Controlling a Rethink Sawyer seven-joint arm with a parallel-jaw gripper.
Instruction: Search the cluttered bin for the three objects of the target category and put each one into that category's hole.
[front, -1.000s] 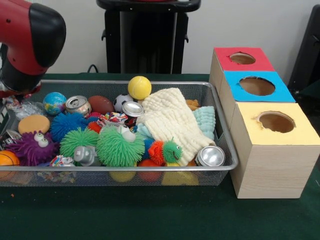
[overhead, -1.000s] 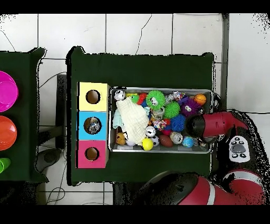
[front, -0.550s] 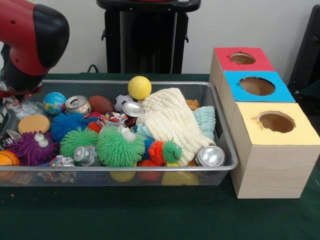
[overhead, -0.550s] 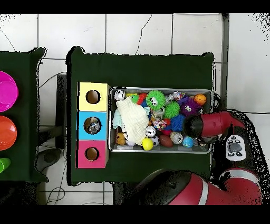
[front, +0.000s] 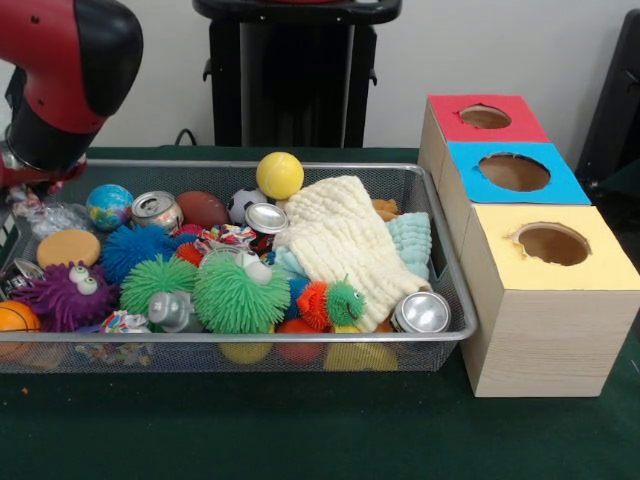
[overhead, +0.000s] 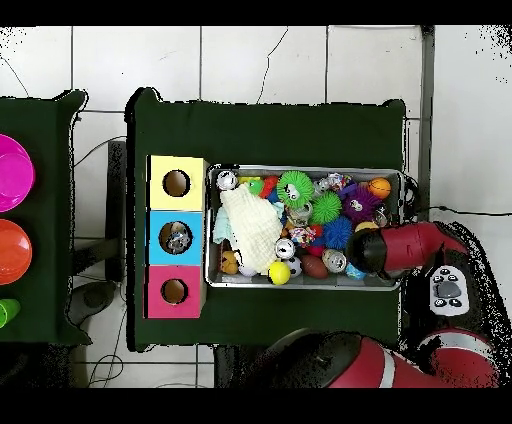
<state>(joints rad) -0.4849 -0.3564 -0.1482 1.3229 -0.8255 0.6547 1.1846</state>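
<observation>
Starting at the bin's (front: 250, 337) left end, my arm (front: 60, 70) hangs over that end wall. Its bulk hides the gripper in both views, so I cannot tell whether the jaws are wide or closed. The task names no category, but the overhead view shows something grey in the blue box (front: 513, 172) beside the bin, so my guess is that the drink cans are the targets. I see three clearly. The first can (front: 156, 208) lies tilted toward the bin's left rear, between a globe ball (front: 108, 205) and a brown ball (front: 202, 208). The second can (front: 265, 217) sits near the middle of the bin's back wall, touching the cream cloth (front: 340, 245). The third can (front: 421, 312) is wedged in the bin's front right corner, against the mesh and the cloth's edge. I expect these to be light, thin-walled and slick, so a hard squeeze would dent them and a glancing grip would let them slip. I would close across the round body just below the rim, not on the shiny top. The soft spiky toys around them should give way, but the corner can leaves little room on the mesh side.
</observation>
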